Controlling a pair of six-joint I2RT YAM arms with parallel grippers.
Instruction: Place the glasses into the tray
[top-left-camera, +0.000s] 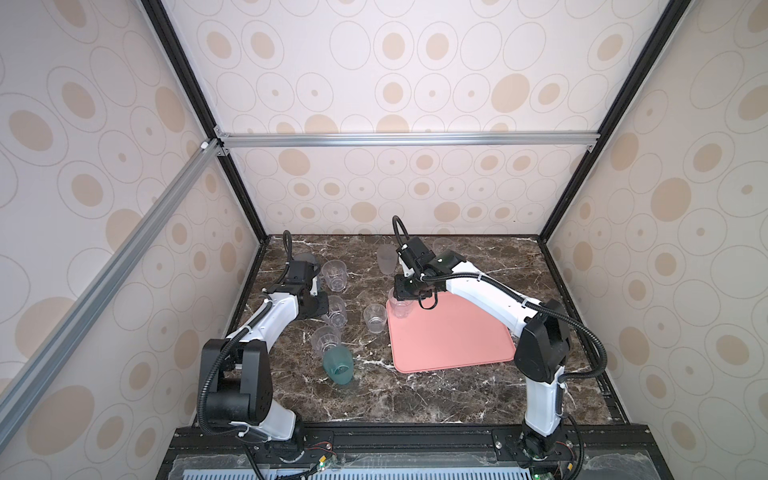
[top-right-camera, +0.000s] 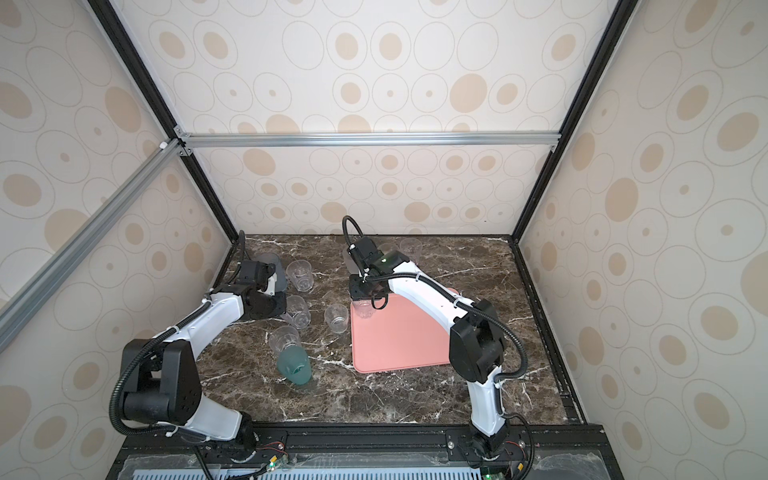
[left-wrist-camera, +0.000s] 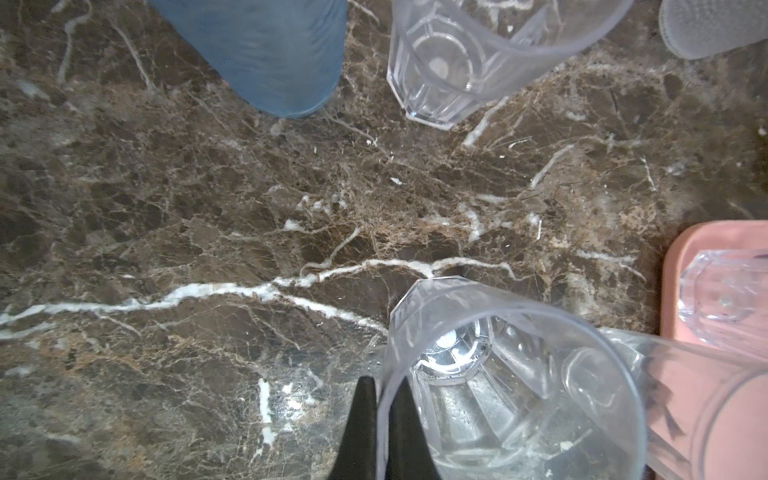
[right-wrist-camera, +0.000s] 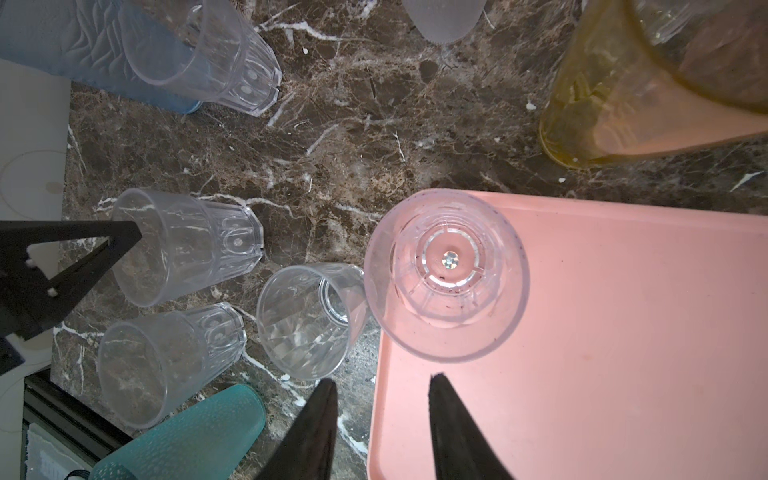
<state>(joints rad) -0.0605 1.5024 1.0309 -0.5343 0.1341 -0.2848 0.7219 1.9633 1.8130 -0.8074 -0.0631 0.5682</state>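
My left fingers (left-wrist-camera: 371, 399) are pinched shut on the rim of a clear glass (left-wrist-camera: 511, 395), one finger inside the mouth and one outside. That glass is over the dark marble tabletop (left-wrist-camera: 208, 208), left of the pink tray (top-left-camera: 453, 336) and not on it.

My right fingers (right-wrist-camera: 320, 424) hang apart with nothing between them, above the tray's far left corner. There a second clear glass (right-wrist-camera: 446, 274) stands upright inside the low rim.

A third clear glass (top-left-camera: 375, 318) sits on the tabletop just beside the tray's left edge. A teal glass (top-left-camera: 338, 366) is the one nearest my base. A blue-grey glass (left-wrist-camera: 270, 54) and a frosted glass (top-left-camera: 386, 258) are toward the back, and an amber glass (right-wrist-camera: 623, 91) is just beyond the tray's far edge.
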